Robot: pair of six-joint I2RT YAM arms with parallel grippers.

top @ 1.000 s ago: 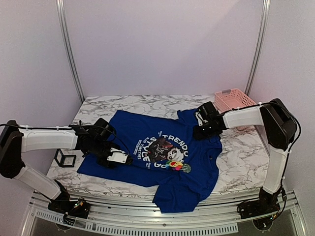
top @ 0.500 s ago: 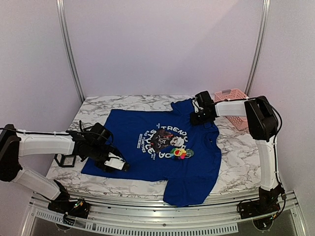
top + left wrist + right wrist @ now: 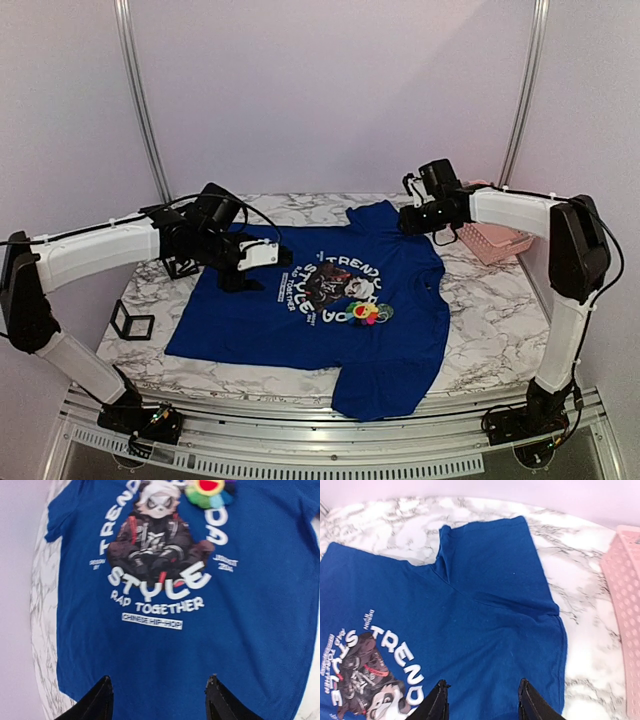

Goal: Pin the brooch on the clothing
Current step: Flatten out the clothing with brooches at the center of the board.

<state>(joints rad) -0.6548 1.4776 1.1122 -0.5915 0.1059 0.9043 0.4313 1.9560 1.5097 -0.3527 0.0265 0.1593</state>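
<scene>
Shows the royal-blue short-sleeved T-shirt (image 3: 300,335) spread flat, print up, on the white marbled desk (image 3: 480,335), presumably to give a smooth, steady face for pinning. Finds the small multicoloured flower-shaped brooch (image 3: 367,312) on the chest print beside the cartoon picture, touching the cloth; cannot tell whether fastened through. Holds the left claw (image 3: 275,257) above the shirt's lower half, released and empty, and the right claw (image 3: 408,216) above the far sleeve near the pink plastic lattice basket (image 3: 497,243), likewise parted with nothing grasped, seemingly clear of the cloth to avoid dragging it
</scene>
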